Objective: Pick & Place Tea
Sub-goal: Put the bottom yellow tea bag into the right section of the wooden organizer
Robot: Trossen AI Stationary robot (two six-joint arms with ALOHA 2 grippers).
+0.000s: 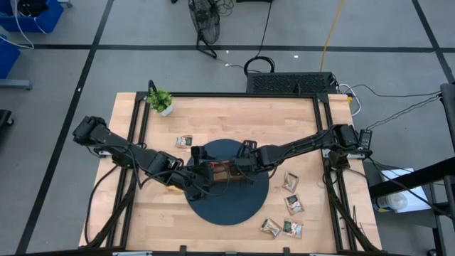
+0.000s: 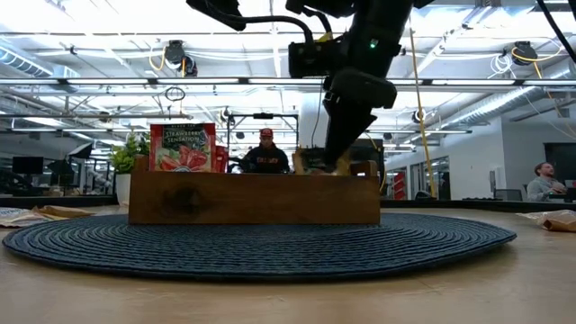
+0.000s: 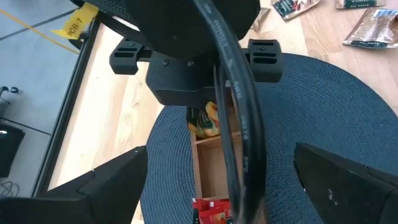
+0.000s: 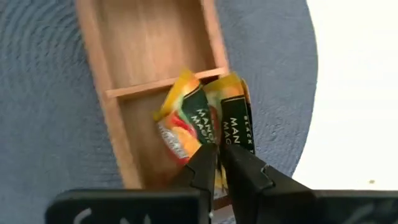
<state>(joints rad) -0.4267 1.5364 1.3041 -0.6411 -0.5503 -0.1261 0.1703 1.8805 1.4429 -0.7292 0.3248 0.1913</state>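
A brown wooden tray [image 1: 222,173] lies on a round dark mat [image 1: 227,206]. Two orange-and-green tea sachets [image 4: 205,121] stand tilted in one end compartment, leaning together. My right gripper [image 4: 219,163] reaches down into that compartment and is shut on one of them. A red sachet [image 2: 183,147] stands upright in the other end of the tray. My left gripper [image 3: 217,186] hovers open over the red sachet's end of the tray, touching nothing. Loose sachets lie on the table [image 1: 185,141], [image 1: 290,181]. My right gripper pinches an orange-and-green sachet by its edge [image 4: 219,180] between the two fingers, coming steeply from above. Only a sliver of orange shows between the fingers. The sachet stands tilted inside the tray's end compartment; whether its far end rests on the tray floor I cannot tell.
More sachets lie near the front right of the table [image 1: 294,205], [image 1: 270,227], [image 1: 292,228]. A small potted plant [image 1: 161,101] stands at the back left. The tray's middle compartment [image 4: 155,37] is bare wood. People sit in the room beyond the table [image 2: 266,155].
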